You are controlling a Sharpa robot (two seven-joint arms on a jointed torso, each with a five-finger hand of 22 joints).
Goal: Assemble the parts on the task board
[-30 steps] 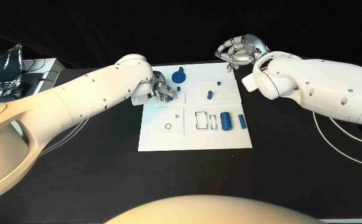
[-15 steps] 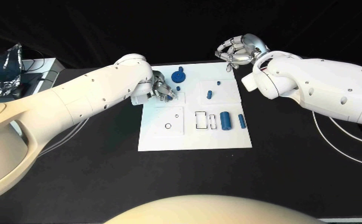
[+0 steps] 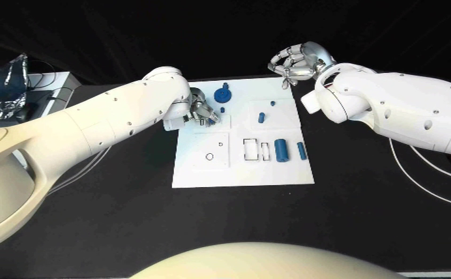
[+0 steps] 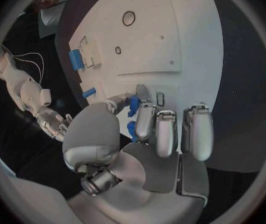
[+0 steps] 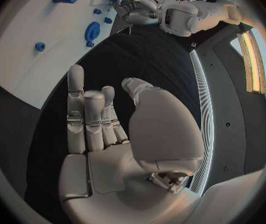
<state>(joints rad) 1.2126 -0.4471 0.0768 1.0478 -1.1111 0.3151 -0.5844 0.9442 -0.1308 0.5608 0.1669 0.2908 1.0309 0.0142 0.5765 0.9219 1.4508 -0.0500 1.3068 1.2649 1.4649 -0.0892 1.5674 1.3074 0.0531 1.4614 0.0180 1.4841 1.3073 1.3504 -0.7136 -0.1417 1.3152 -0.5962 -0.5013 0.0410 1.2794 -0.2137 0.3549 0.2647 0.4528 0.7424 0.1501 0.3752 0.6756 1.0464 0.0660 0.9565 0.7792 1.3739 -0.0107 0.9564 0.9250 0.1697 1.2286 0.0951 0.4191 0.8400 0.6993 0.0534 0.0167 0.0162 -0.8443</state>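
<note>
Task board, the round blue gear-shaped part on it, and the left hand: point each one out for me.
task board [image 3: 240, 171]: head view, on its bare near area.
round blue part [image 3: 223, 95]: head view, on its top face.
left hand [image 3: 198, 112]: head view, on the hand's middle.

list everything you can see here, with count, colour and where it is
task board: 1, white, middle of the black table
gear-like part: 1, blue, far edge of the board
small parts: 2, blue, board's far right area
cylinder parts: 2, blue, side by side at the board's right edge
table: 1, black
left hand: 1, silver, at the board's left edge, fingers on a blue piece
right hand: 1, silver, raised beyond the board's far right corner, holding nothing
</note>
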